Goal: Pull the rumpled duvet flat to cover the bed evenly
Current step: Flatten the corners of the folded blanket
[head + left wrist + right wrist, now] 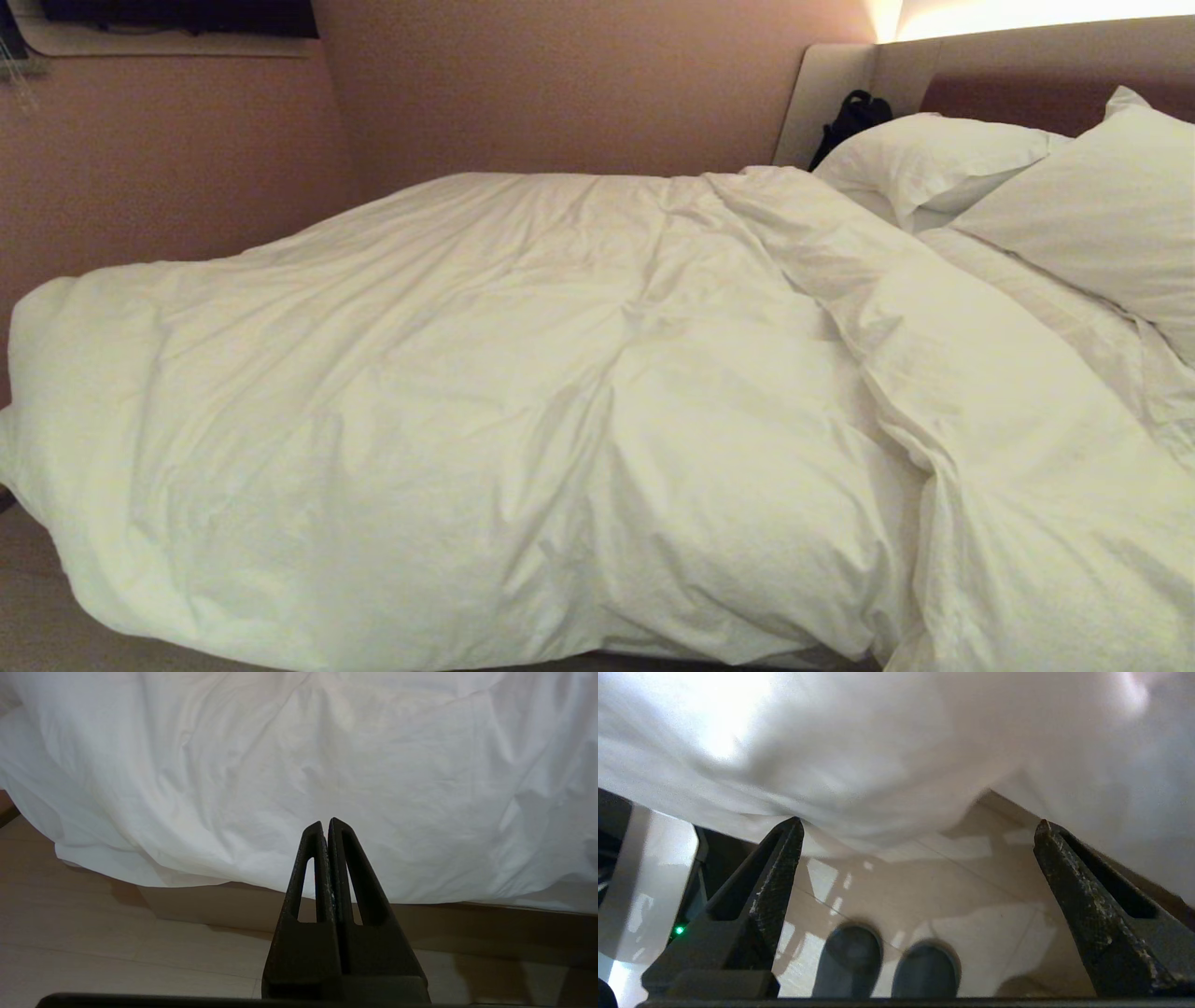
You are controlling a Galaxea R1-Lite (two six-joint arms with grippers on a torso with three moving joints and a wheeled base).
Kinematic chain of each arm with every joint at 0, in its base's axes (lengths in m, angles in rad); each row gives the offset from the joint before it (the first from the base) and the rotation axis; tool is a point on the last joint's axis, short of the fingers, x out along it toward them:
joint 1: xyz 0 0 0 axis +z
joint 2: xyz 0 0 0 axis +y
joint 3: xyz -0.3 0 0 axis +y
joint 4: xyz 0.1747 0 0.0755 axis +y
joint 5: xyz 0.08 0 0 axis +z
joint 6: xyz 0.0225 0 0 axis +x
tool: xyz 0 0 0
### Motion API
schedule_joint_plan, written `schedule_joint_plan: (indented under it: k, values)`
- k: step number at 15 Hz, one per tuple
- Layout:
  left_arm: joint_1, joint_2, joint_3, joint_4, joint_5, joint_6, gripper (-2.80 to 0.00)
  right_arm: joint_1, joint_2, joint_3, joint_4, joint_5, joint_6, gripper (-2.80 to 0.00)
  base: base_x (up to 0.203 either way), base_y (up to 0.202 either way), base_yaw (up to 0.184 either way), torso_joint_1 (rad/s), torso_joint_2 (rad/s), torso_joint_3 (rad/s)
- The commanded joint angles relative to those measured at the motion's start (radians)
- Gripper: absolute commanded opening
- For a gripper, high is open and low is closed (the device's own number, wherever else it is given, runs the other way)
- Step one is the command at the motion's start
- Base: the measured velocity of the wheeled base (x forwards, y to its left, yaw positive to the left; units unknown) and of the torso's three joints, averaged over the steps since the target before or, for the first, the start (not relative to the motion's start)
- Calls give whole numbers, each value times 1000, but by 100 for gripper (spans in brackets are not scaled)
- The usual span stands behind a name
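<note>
We see the duvet (523,401) rumpled across the bed (280,905) — its hanging edge just beyond our right gripper (920,826), fingers spread wide, holding nothing; the left gripper (325,826) is closed, empty.

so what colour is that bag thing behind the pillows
Black, wedged against the beige headboard beside the far pillow; head view shows it best.
</note>
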Motion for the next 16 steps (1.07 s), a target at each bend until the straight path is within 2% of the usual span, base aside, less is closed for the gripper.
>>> schedule_joint_plan:
  k: [1,6,9,16]
  values:
    - [0,0,0,0,0,0,-280,14,9,-2,3,14,-8,0,0,0,0,0,0,0]
    - [0,1,0,0,0,0,-280,41,40,-47,3,34,4,0,0,0,0,0,0,0]
    - [0,1,0,0,0,0,-280,56,54,-103,8,85,25,0,0,0,0,0,0,0]
    - [0,1,0,0,0,0,-280,119,60,-28,-4,101,7,0,0,0,0,0,0,0]
